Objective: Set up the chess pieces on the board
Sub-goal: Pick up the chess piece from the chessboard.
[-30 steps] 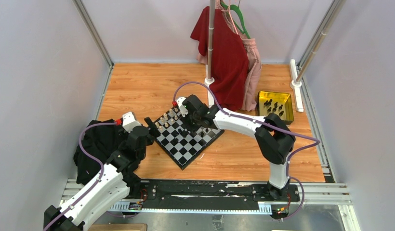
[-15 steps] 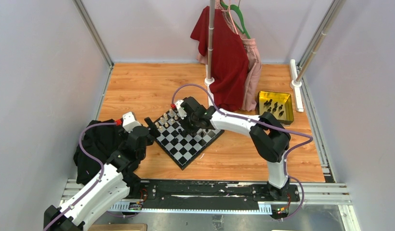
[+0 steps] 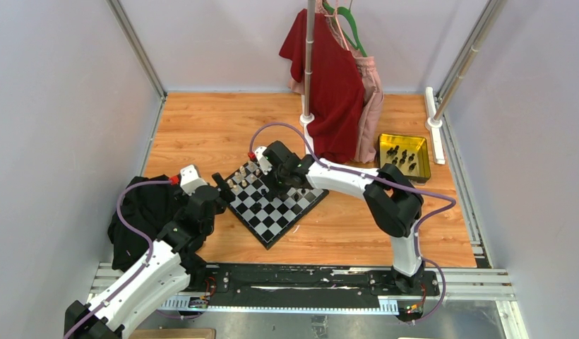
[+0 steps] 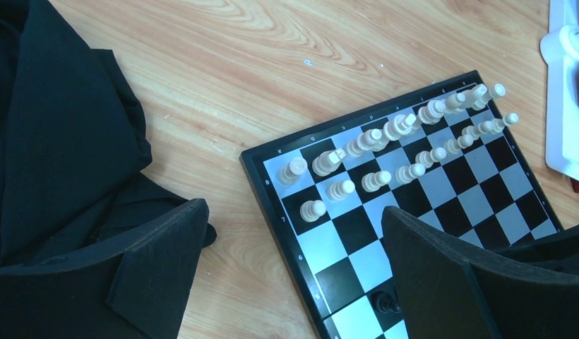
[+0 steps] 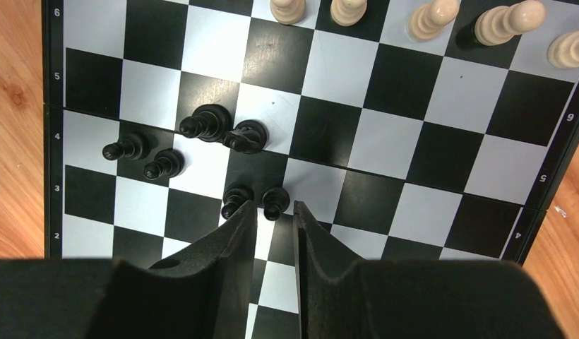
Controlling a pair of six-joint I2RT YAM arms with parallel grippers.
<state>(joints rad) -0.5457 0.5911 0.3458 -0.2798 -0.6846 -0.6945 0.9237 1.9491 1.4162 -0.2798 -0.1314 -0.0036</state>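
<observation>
The chessboard (image 3: 276, 208) lies tilted on the wooden table. Cream pieces (image 4: 385, 131) fill two rows along its far-left edge, also visible in the right wrist view (image 5: 428, 18). Several black pieces (image 5: 209, 123) stand bunched mid-board. My right gripper (image 5: 274, 205) hovers low over the board (image 5: 385, 141) with jaws narrowly apart. One black pawn (image 5: 275, 203) stands on the board between its tips, with a second pawn (image 5: 234, 200) just left. My left gripper (image 4: 290, 219) is wide open and empty over the board's left corner (image 4: 272, 162). A lone black piece (image 4: 387, 304) sits by its right finger.
A yellow tray (image 3: 403, 136) with several black pieces sits at the back right. A black cloth (image 3: 142, 212) lies left of the board. A garment stand pole (image 3: 309, 63) with a red garment (image 3: 332, 85) stands behind the board; its white base (image 4: 565, 85) is close.
My right gripper has come down a little over the board. The left arm has not moved.
</observation>
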